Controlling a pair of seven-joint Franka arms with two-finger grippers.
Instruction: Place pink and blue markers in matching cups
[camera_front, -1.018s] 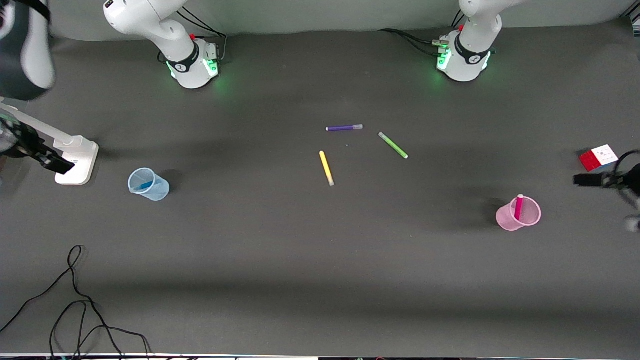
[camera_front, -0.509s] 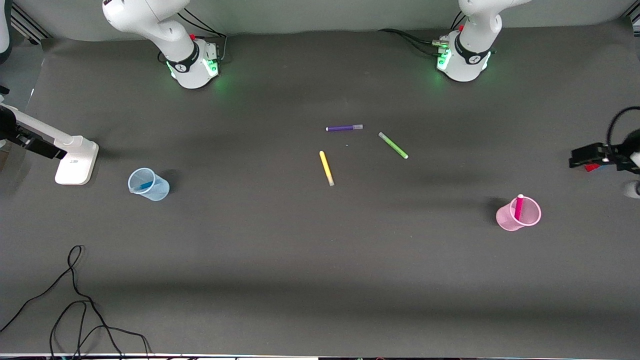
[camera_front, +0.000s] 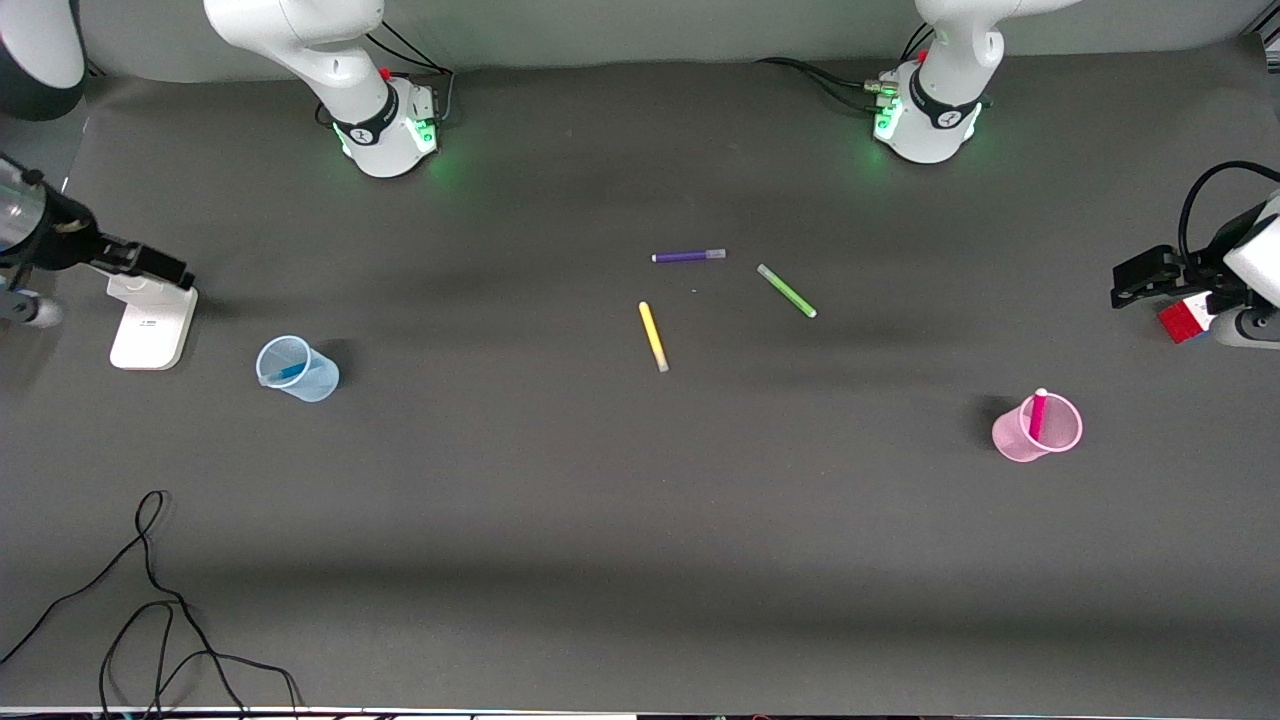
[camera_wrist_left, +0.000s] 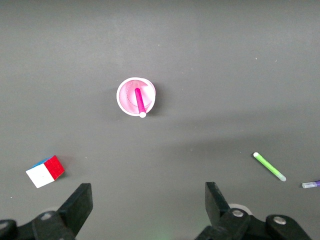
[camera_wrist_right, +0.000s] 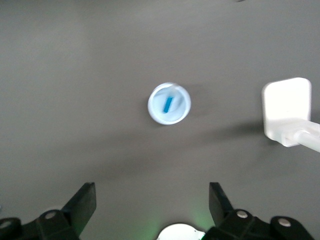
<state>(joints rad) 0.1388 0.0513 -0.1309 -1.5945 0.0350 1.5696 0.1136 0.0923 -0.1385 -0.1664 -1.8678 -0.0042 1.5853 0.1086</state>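
Purple marker (camera_front: 689, 256) beside green marker (camera_front: 786, 291).

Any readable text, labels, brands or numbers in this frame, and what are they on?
None can be read.
White stand base: a small dark mark, too small to read.
Robot base collars: a logo mark on each, not legible as text.
Cube, pink cup and blue cup: no print visible.

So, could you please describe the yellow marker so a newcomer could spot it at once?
Three loose markers lie mid-table, between the blue cup and the pink cup. The yellow marker lies nearest the front camera, closer than the purple marker and green marker.
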